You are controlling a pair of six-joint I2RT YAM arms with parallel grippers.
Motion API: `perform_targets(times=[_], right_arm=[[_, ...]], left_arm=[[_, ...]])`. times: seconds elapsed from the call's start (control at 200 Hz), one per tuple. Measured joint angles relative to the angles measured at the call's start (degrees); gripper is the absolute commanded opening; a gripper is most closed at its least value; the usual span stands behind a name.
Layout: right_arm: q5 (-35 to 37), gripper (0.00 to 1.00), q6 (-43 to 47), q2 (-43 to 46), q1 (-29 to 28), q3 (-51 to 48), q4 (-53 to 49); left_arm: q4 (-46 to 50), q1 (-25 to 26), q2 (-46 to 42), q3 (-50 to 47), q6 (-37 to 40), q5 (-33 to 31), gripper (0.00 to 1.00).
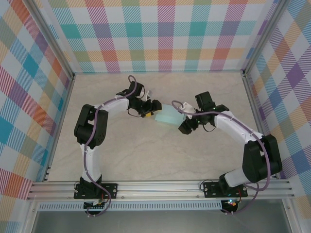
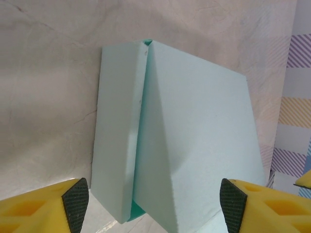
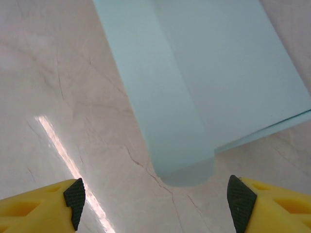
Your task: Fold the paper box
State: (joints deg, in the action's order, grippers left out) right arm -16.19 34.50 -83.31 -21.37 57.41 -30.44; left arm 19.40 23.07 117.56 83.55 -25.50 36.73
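1. Top external view. The paper box (image 1: 168, 117) lies on the table (image 1: 146, 155) between the two arms. The left gripper (image 1: 154, 107) is at the box's left end and the right gripper (image 1: 181, 115) at its right end. Both point inward at it.

2. Left wrist view. The left gripper (image 2: 154, 205) has its jaws wide, straddling the near end of the paper box (image 2: 199, 131). One pad (image 2: 76, 204) sits just beside the box's edge. Contact at either pad cannot be confirmed, and no squeeze shows in the card. Two panels meet at a raised fold line that runs lengthwise away from this gripper.

3. Right wrist view. The right gripper (image 3: 156, 204) also has its jaws wide, with bare table between the pads. The paper box (image 3: 214, 68) lies ahead of it and apart from it, a rounded flap tip (image 3: 187, 172) nearest.

4. Assessment. The left gripper is judged the nearer, being already astride the box. The right must advance to reach the flap. The box's long axis lies along both approach lines.
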Motion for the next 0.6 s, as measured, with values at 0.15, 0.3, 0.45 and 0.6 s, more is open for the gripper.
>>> perform_targets(times=[0.15,0.3,0.45,0.6], right_arm=[[0.3,0.79,11.0,2.3,-0.7,-3.9,4.5],[3.0,0.8,16.2,2.5,-2.1,-6.8,10.3],[0.5,0.8,13.2,2.0,1.6,-5.9,11.5],[-7.5,0.78,-5.0,0.5,12.5,0.1,13.7]], left_arm=[[0.5,0.0,0.0,0.0,1.0,-0.5,0.76],[0.7,0.0,0.0,0.0,1.4,-0.7,0.76],[1.7,0.0,0.0,0.0,1.8,-0.9,0.76],[1.9,0.0,0.0,0.1,2.6,-1.3,0.76]])
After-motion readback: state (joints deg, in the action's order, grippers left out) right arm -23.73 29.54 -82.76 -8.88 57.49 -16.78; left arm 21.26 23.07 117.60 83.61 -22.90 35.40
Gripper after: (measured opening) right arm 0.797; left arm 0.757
